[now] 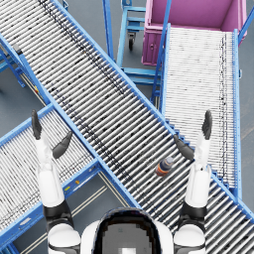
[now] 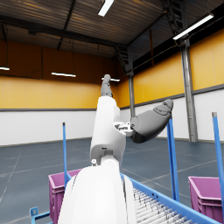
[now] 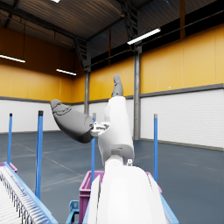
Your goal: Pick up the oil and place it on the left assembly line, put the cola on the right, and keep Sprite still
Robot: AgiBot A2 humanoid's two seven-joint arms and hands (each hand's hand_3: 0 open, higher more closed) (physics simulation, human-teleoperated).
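Bottle [image 1: 164,166], seemingly upright, just left of right hand [image 1: 200,144]; left hand [image 1: 44,144] well apart; both fingers spread, empty.

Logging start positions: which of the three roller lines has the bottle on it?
The long diagonal middle line, with the bottle near the right hand; the left line and right line show none.

Free rollers round both hands, one bottle close in

Just inward of the right hand [image 1: 198,141] a small bottle [image 1: 164,166] lies on the middle conveyor [image 1: 99,99], whose other rollers are open. Blue side rails [image 1: 236,99] edge each belt: one beyond the right hand, one just inward of the left hand [image 1: 47,141].
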